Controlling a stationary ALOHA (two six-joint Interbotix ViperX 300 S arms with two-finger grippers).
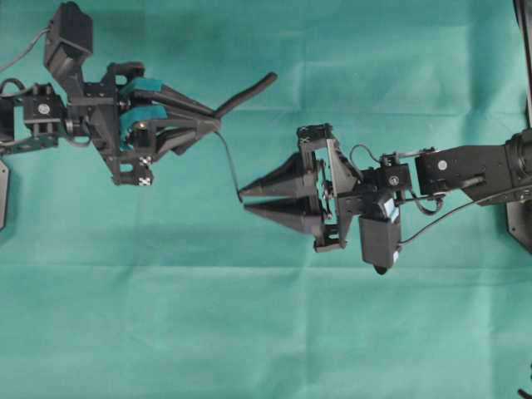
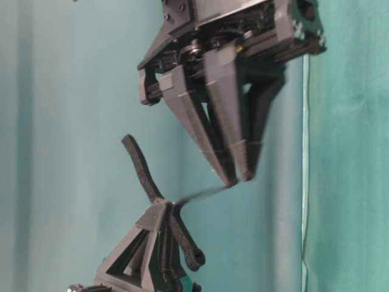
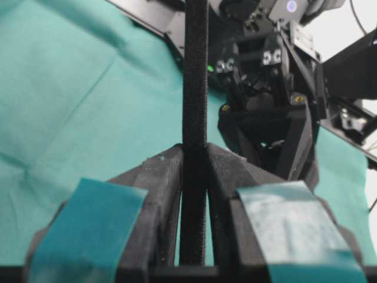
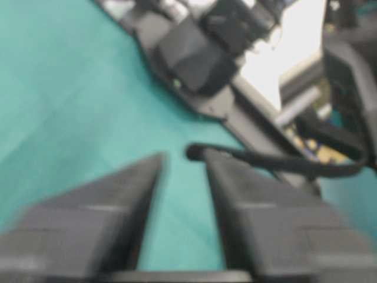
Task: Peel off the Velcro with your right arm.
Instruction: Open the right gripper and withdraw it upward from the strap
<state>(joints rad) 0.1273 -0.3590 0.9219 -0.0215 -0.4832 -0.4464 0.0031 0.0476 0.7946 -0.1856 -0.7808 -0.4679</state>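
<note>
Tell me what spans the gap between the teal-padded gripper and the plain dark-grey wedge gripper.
One thin peeled layer of the black Velcro strip runs from left gripper to right gripper, seen overhead.

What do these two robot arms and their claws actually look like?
Both arms are black, built from blocky plastic and metal segments with thin black cables looping along them. The left gripper has teal tape on its fingers and a small checkered marker. The right gripper has plain dark-grey pointed wedge fingers.
</note>
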